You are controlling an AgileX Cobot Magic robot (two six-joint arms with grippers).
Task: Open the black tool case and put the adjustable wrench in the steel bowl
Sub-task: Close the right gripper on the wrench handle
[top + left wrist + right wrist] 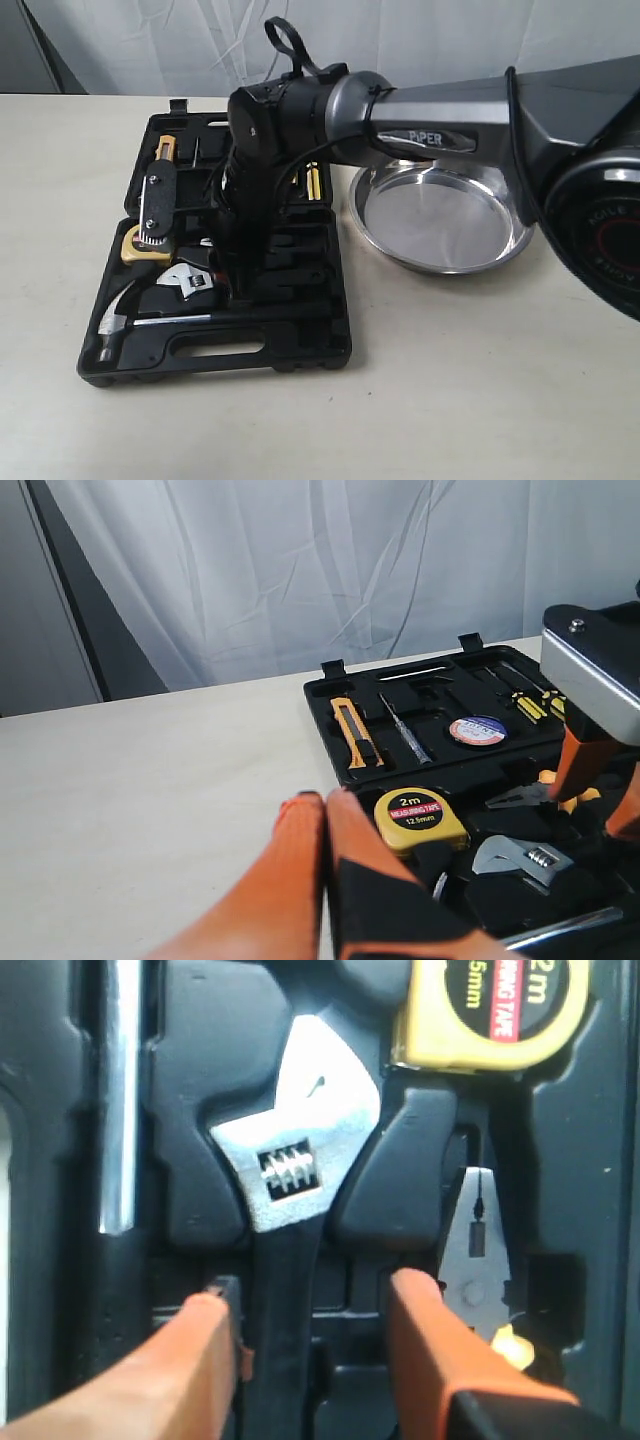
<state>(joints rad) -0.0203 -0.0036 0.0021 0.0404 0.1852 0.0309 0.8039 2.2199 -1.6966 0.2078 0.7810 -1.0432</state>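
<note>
The black tool case [215, 365] lies open flat on the table. The adjustable wrench [295, 1160], with a silvery head and a black handle, rests in its moulded slot [185, 283] between the hammer and the pliers. My right gripper [312, 1295] is open low over the case, one orange finger on each side of the wrench's black handle. The right arm [290, 130] reaches across and hides the fingers in the exterior view. The steel bowl [440, 220] stands empty just right of the case. My left gripper [312, 798] is shut on nothing well above the table.
In the case lie a yellow tape measure [420, 815], a claw hammer [115, 320], orange-handled pliers [478, 1250], a utility knife [355, 730] and screwdrivers [405, 730]. A white curtain hangs behind the table.
</note>
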